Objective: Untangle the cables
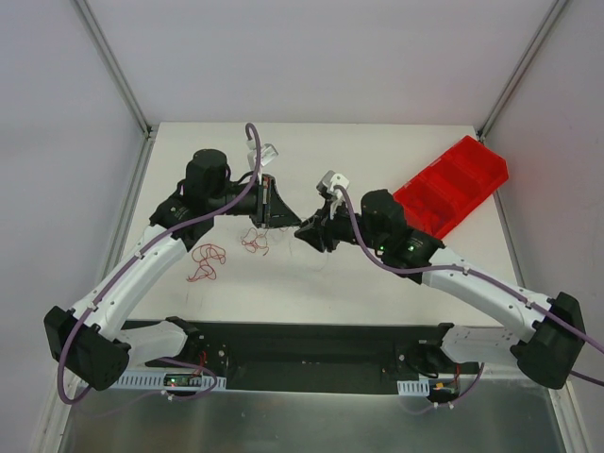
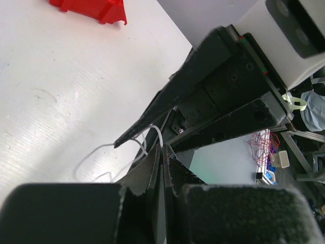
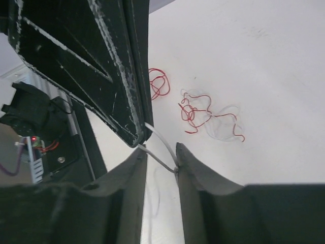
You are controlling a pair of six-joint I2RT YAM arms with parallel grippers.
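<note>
1. I am watching the left gripper (image 2: 161,150) pressing its fingers fully together on the whitish cable (image 3: 152,129), which is coming straight out of their tips.
2. The right gripper (image 3: 161,148) is facing it tip to tip, just beside it. Its fingers (image 3: 192,170) are standing a narrow gap apart. The whitish cable is crossing that gap on a slant and touching one finger, but I am not seeing it pinched there.
3. In the left wrist view, the whitish cable is hanging in a loose loop above the white table (image 1: 377,274).
4. The red cables (image 3: 195,113) are lying flat on the table in two small squiggly tangles. In the overhead view one is sitting just below the left gripper. The other is lying further left, beside the left forearm and apart from the first.
5. A red bin (image 1: 453,184) is sitting toward the far right of the table, well apart from the cables.
</note>
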